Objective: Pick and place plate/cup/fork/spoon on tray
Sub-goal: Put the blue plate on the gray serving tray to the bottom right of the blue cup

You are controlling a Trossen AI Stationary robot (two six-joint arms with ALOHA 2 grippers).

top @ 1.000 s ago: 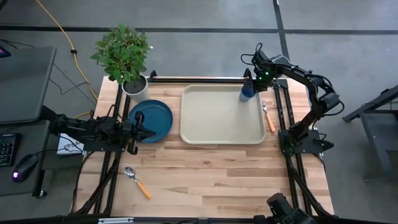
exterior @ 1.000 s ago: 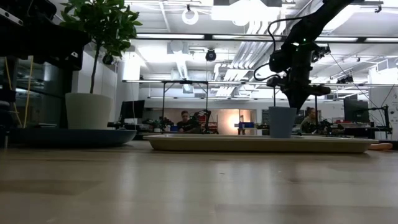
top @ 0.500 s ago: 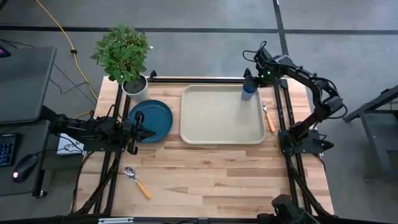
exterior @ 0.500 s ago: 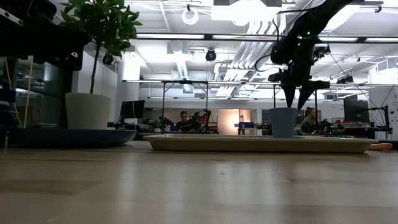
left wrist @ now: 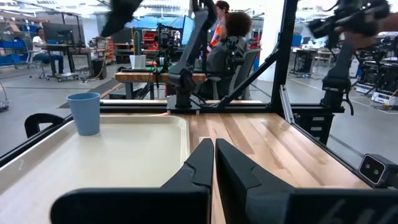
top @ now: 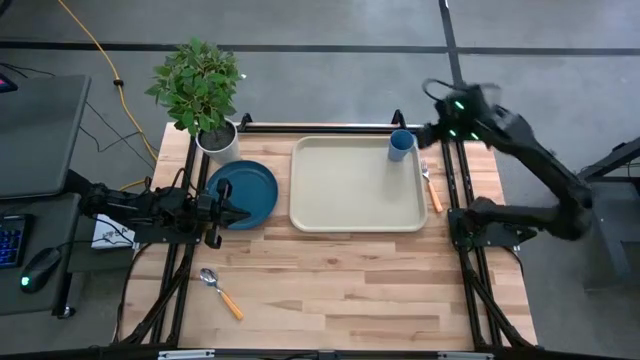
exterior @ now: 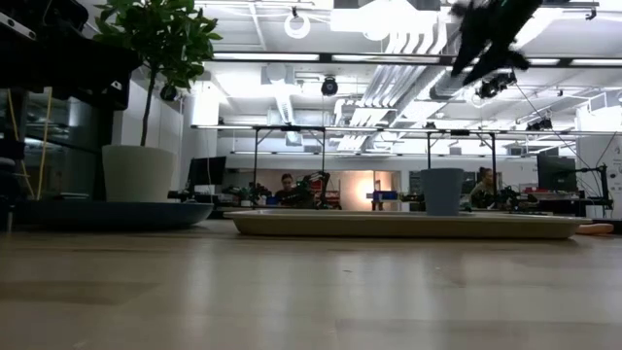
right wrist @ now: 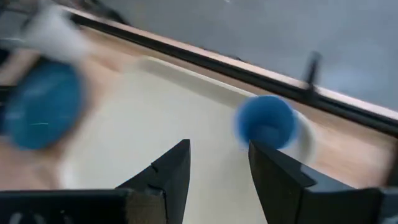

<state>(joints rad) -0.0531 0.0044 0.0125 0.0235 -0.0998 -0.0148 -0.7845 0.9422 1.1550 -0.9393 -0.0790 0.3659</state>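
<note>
The light-blue cup (top: 401, 145) stands upright on its base in the far right corner of the beige tray (top: 340, 205); it also shows in the low view (exterior: 442, 191). My right gripper (right wrist: 217, 163) is open, raised above and to the right of the cup (right wrist: 266, 121), touching nothing. The dark blue plate (top: 250, 185) lies on the table left of the tray. My left gripper (top: 240, 212) waits shut over the plate's left side. The fork (top: 431, 188) lies on the table beside the tray's right rim. The spoon (top: 220, 292) lies near the front left.
A potted plant in a white pot (top: 216, 140) stands at the far left corner, behind the plate. Black frame rails run along the far edge (top: 320, 128) and both sides. Bare wood spreads across the near half of the table.
My right gripper has opened and let go of the cup, then risen and swung toward the table's right edge, clear of the tray. The cup stays upright in the tray's far right corner.
</note>
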